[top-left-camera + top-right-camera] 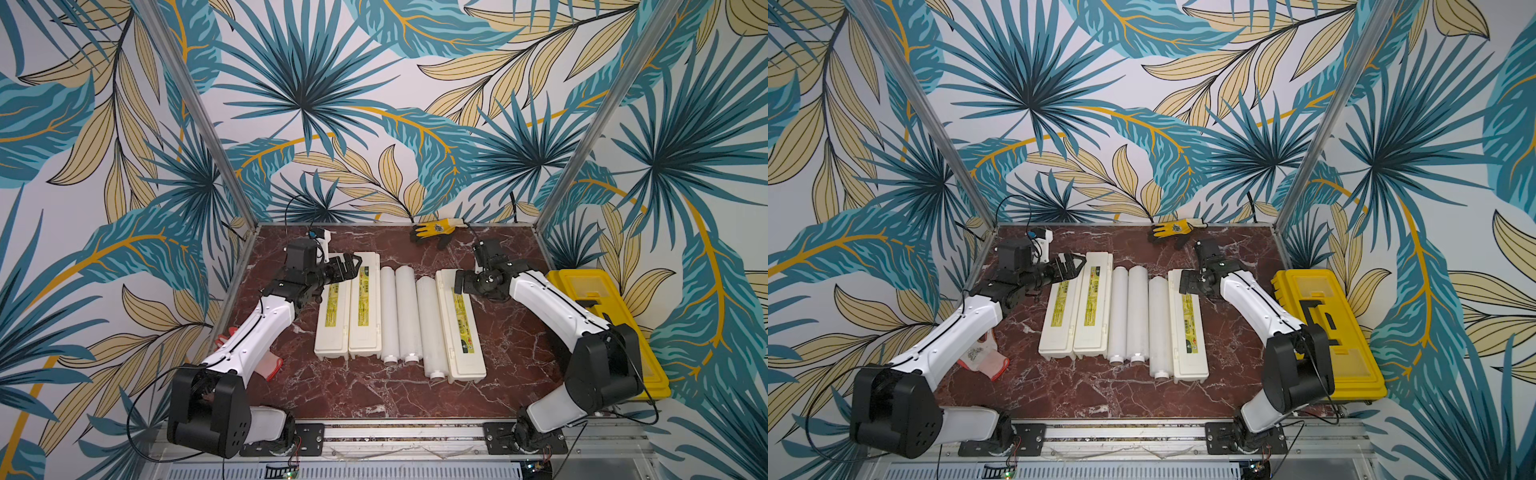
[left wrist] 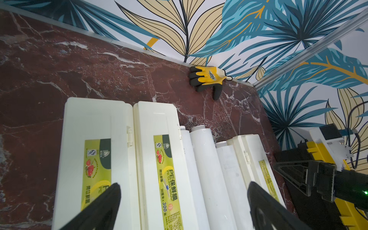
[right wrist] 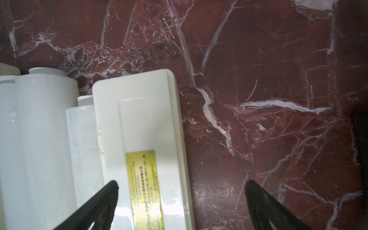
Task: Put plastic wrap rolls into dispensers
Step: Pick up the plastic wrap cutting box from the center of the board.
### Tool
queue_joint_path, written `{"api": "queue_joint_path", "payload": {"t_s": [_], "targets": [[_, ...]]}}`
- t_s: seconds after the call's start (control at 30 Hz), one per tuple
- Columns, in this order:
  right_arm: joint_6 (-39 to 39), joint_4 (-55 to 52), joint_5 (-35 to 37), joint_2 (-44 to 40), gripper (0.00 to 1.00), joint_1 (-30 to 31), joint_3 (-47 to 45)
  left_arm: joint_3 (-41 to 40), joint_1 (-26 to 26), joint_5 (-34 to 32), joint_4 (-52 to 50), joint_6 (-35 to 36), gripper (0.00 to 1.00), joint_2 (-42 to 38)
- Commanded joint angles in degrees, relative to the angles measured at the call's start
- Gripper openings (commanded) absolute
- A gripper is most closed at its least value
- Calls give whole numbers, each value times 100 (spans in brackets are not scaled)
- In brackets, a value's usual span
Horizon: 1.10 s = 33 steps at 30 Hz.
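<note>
left tool (image 2: pixel 184 185) and right tool (image 3: pixel 181 182), spread, hover over shut dispensers (image 1: pixel 332 316) flanking rolls (image 1: pixel 409 311); yellow glove (image 1: pixel 434 230), toolbox (image 1: pixel 582 286) nearby.

Rolls (image 1: pixel 405 311) packed tight between dispensers (image 1: pixel 365 307), sides touching; open marble (image 1: pixel 395 395) at front; toolbox (image 1: pixel 582 286) flanks right edge.

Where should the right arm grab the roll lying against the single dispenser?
Near its front end, from above, jaws across its width. That roll lies flat and sticks out toward the robot past the neighbouring roll, so one side is free there; the other side lies against the dispenser, where its round top probably leaves a groove for a finger.
</note>
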Motion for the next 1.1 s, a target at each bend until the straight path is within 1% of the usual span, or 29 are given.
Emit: {"api": "queue_joint_path", "payload": {"t_s": [0.0,0.2,0.3,0.47,0.63,0.83,0.97,1.07], "targets": [[162,-375,293,293,100,162,216,16,-38,-63,-64,-49,99,-96],[270,-425,382,621,100,340,451,-97,-43,-86,-74,-36,100,-130],[356,-544,470,840,100,465,612,-91,-38,-64,-91,-27,99,-60],[456,-506,426,1027,99,630,648,-34,-38,-8,-92,-36,100,108],[540,-404,394,1158,99,669,591,17,-38,44,-90,-27,100,257],[535,-411,602,1372,100,681,663,109,-38,141,-99,-14,100,424],[553,-620,813,1630,100,682,854,160,-38,148,-99,-9,99,568],[561,-635,834,1729,98,684,863,292,-38,258,-103,2,99,715]]}}
